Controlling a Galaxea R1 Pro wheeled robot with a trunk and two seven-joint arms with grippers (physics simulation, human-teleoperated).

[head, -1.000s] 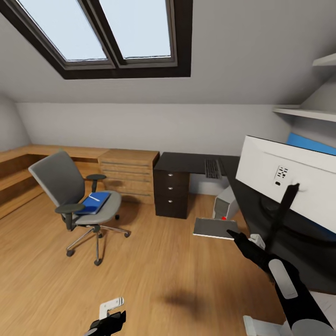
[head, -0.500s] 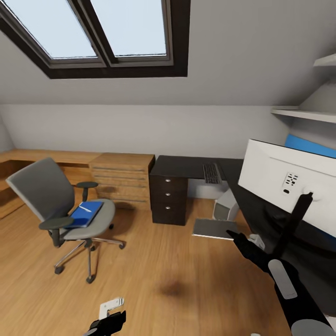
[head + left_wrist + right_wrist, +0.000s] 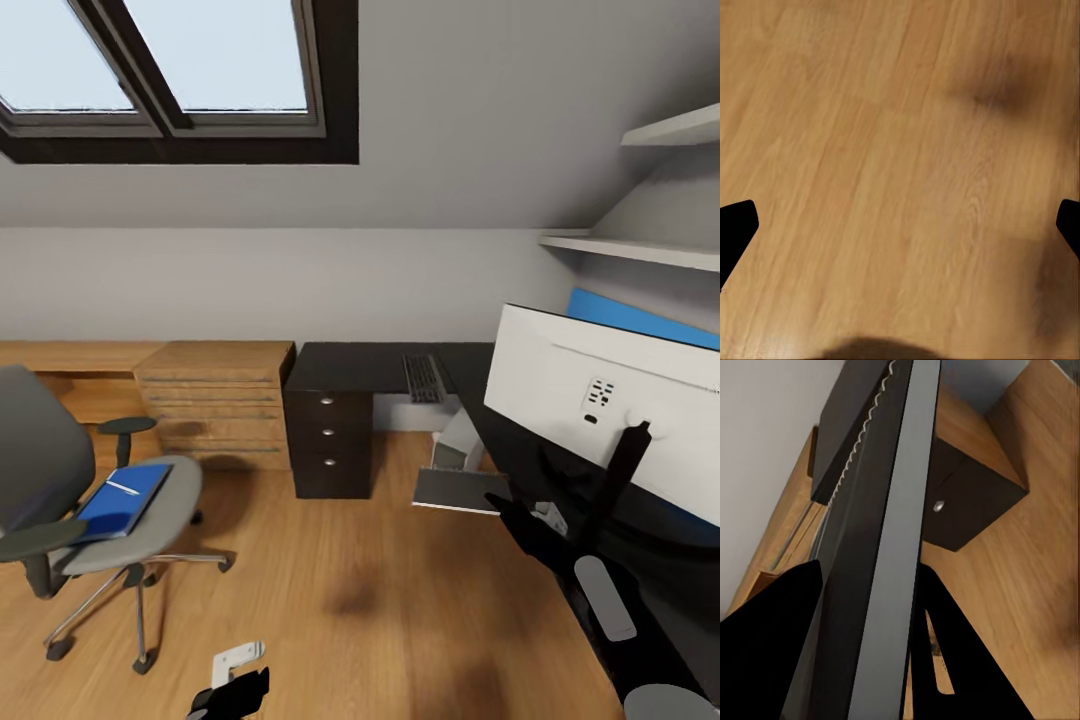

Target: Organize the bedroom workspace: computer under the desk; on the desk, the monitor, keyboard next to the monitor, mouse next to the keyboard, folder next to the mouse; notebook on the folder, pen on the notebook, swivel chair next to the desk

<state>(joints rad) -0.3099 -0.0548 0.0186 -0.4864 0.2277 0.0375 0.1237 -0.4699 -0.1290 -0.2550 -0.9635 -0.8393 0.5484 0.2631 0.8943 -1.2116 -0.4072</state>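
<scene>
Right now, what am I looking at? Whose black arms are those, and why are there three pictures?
The arms belong to a robot on wheels, in a computer-made bedroom. The big picture comes from a camera on its head. The other two come from cameras near each gripper.

The right gripper pinches a flat grey notebook; its wrist camera sees the notebook edge-on, wire spiral included. The left gripper is open, holding nothing, over the wooden floor.

On the black desk lie a keyboard and a monitor, seen from behind. A blue folder with a white pen rests on the swivel chair.
</scene>
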